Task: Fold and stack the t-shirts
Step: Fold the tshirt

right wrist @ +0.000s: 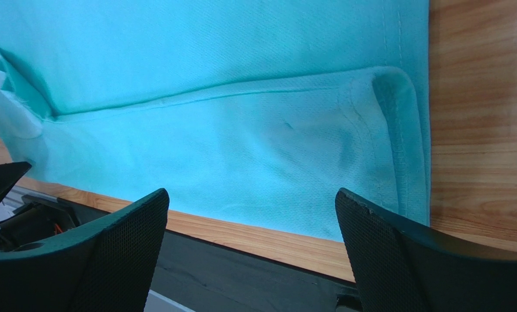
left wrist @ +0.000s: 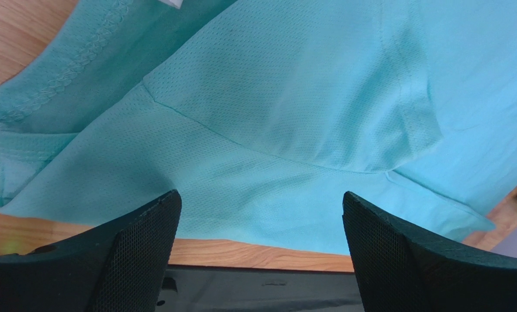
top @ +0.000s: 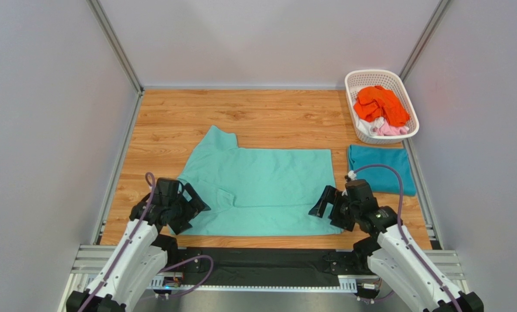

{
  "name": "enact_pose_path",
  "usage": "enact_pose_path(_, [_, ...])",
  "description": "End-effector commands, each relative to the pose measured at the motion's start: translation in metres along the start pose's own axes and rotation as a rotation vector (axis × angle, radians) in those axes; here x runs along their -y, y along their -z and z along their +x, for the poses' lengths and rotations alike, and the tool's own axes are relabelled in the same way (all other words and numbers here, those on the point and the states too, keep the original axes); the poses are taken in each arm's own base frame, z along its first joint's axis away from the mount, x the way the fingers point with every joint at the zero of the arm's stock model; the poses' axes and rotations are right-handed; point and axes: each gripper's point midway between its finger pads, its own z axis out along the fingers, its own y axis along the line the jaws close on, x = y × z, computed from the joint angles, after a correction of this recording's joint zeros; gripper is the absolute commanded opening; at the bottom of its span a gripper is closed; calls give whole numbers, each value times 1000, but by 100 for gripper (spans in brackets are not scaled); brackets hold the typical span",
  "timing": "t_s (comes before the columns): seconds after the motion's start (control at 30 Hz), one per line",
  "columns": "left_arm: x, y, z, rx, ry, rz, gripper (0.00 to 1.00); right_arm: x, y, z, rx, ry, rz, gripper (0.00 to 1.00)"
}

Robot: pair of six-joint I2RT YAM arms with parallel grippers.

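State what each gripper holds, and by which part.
Nothing. The left gripper and right gripper are both open over the mint green t-shirt, clamping no cloth.

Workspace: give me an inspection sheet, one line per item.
Surface: wooden table, no spills seen.
Job's things: mint green t-shirt spread out in the middle, one sleeve folded in; teal blue t-shirt folded to its right; orange t-shirt bunched with pink and white cloth in the white basket, far right.
Clutter: nothing seen.
Grippers: left gripper and right gripper open, empty, over the mint shirt's near edge.
Cables: purple cables run along both arms.
Surroundings: grey walls, metal frame posts.
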Motion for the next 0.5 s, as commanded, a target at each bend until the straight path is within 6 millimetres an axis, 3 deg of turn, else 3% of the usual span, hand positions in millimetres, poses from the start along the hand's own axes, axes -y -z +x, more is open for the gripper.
enact_pose_path(0.0, [16,22,-18,75,-11,29,100,-30,26,-32,112,53,-59,100])
enact_pose_path(0.07, [25,34,-29,123,-15,45,100,-38,35,-45,152,108,-63,100])
enact_pose_path(0.1, [29,38,-34,144,-19,52,100,-47,49,-64,223,124,-49,100])
enact_pose_path(0.17, [41,51,-50,204,-21,65,100,-46,56,-78,259,160,2,100])
enact_pose_path(0.3, [77,76,-81,292,-70,115,100,-55,78,-123,412,179,84,100])
enact_pose_path(0.43, [114,79,-112,337,-132,148,100,-66,75,-150,484,205,90,100])
enact_pose_path(0.47, [120,68,-118,313,-162,121,100,-65,70,-153,478,223,107,100])
